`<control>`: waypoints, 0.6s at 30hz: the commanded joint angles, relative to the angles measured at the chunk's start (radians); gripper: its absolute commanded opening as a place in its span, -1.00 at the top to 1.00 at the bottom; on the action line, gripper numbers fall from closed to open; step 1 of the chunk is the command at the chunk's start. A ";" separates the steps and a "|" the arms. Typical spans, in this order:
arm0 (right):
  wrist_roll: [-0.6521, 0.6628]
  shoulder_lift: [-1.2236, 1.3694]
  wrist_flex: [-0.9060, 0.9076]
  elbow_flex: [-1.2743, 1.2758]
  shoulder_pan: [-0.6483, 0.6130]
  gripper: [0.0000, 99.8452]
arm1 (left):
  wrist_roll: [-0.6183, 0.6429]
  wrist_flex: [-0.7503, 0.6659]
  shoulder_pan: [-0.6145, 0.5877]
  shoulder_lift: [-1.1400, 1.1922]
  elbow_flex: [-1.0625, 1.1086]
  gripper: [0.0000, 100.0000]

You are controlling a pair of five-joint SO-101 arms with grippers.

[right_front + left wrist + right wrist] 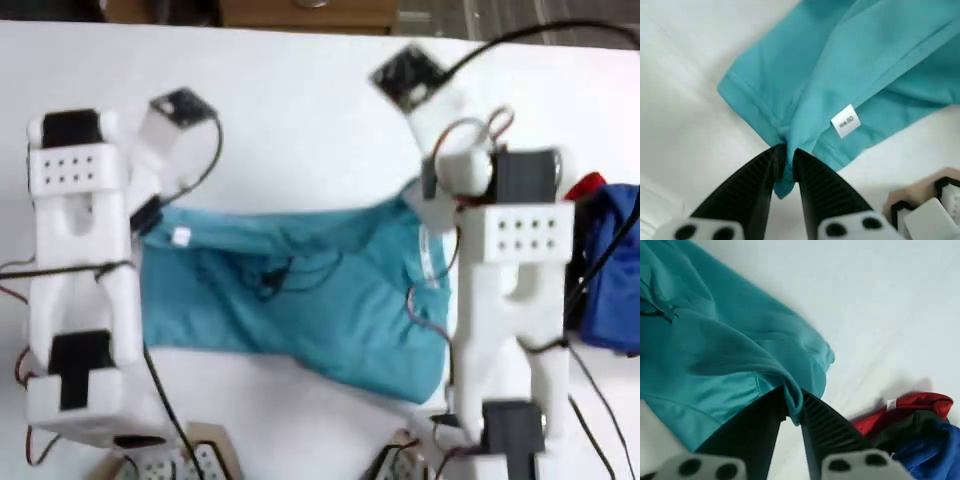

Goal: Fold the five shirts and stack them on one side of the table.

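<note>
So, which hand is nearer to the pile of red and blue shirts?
Right. The right hand grips the end of the teal shirt next to the pile; the left hand grips the opposite end, the whole shirt away from it.

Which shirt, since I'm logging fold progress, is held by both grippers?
The teal shirt, spread between the arms: left gripper and right gripper each pinch its edge. The red shirt and blue shirt lie bunched aside.
</note>
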 commanded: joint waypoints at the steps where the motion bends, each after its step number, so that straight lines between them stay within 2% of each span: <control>1: 0.037 -0.203 -0.068 0.242 -0.005 0.96 | -0.014 0.008 -0.006 -0.104 0.079 0.95; 7: 0.072 -0.507 -0.239 0.732 0.002 0.96 | -0.044 0.008 -0.006 -0.195 0.263 0.95; 11: 0.121 -0.664 -0.306 0.971 0.004 0.96 | -0.077 0.003 -0.008 -0.247 0.383 0.95; 18: 0.130 -0.825 -0.361 1.181 0.033 0.96 | -0.087 -0.175 -0.060 -0.249 0.611 0.95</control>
